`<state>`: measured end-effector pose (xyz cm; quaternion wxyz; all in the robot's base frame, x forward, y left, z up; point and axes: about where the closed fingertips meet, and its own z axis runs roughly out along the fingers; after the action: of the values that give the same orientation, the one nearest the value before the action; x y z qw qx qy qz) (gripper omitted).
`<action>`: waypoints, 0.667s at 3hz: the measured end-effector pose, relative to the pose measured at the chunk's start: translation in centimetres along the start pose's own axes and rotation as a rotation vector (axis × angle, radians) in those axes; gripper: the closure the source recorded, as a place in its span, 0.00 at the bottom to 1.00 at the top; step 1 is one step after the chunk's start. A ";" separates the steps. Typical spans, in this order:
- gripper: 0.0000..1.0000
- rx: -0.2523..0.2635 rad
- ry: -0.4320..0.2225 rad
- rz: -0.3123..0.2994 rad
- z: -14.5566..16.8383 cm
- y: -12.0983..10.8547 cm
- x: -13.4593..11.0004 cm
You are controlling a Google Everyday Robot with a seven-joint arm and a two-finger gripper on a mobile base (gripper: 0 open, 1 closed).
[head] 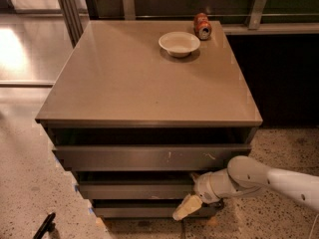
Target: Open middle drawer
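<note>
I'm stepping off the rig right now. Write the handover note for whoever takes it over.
Gripper: low at the cabinet's right front, at the right end of the middle drawer, hanging down over the bottom drawer front.
Middle drawer: under the scratched top drawer front, not visibly pulled out.
Done: the gripper is at the drawer fronts.
Left: get hold of the middle drawer and pull it open.
Also: a white bowl and a red can sit at the back of the cabinet top.
</note>
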<state>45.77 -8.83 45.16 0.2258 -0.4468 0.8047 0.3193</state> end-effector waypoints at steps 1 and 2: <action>0.00 -0.013 0.009 -0.005 0.0 0.5 0.3; 0.00 -0.024 0.017 -0.009 -0.5 1.2 0.3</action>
<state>44.52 -8.87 45.63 0.2148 -0.4557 0.8007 0.3241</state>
